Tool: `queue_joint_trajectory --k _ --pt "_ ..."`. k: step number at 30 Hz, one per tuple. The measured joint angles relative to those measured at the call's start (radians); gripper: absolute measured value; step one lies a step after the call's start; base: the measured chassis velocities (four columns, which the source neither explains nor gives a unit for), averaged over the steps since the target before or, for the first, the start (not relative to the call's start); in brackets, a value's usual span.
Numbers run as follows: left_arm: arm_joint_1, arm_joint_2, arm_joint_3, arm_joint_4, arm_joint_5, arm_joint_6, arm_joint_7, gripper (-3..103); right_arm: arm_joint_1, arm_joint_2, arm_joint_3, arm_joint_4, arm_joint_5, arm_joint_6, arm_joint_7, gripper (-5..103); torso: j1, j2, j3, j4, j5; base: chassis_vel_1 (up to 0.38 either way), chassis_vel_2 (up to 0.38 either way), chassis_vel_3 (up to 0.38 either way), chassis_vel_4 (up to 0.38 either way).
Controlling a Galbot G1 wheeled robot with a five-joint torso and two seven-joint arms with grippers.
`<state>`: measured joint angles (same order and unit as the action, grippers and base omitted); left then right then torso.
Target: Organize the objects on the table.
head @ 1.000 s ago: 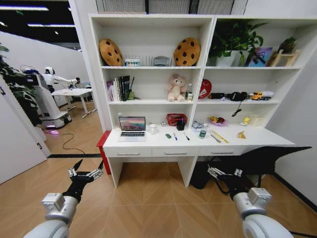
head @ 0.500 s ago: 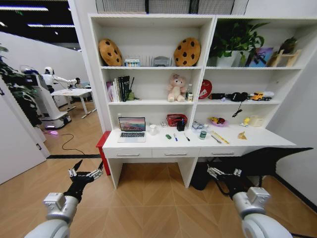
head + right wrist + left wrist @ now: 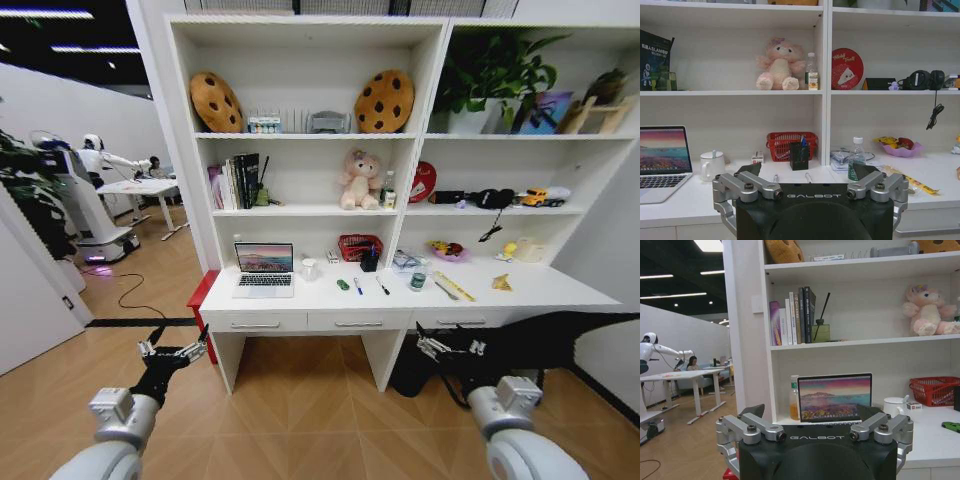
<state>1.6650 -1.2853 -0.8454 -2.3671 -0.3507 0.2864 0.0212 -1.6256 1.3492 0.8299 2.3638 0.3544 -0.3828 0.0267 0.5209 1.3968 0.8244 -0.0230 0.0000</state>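
Camera closer to smooth white surface (image 3: 300,296) now; "GALBOT"-marked left pincer (image 3: 172,352) and right pincer (image 3: 447,348) both released, low before it; silver laptop (image 3: 264,269) open.

White desk (image 3: 520,292), white shelf unit (image 3: 440,120). Silver laptop (image 3: 264,271), pink-blue sunset screen. Green item (image 3: 342,285); blue pen (image 3: 358,286), black pen (image 3: 382,286); green-labelled bottle (image 3: 418,280). Red basket (image 3: 358,246). Pink plush bear (image 3: 359,179). Brown cushions (image 3: 385,101), dark chocolate-chip spots. Yellow ruler (image 3: 455,287). Both grippers (image 3: 172,352) black with silver links.
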Motion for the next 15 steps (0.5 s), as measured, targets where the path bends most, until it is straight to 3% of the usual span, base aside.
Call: queue_joint_trajectory --k 15 --pt "0.006 -0.004 -0.001 -0.010 0.000 0.000 0.000 100 -0.011 0.002 0.001 0.003 -0.002 0.003 -0.018 100 0.000 0.000 0.000 -0.0001 0.0000 -0.132 0.126 0.131 -0.128"
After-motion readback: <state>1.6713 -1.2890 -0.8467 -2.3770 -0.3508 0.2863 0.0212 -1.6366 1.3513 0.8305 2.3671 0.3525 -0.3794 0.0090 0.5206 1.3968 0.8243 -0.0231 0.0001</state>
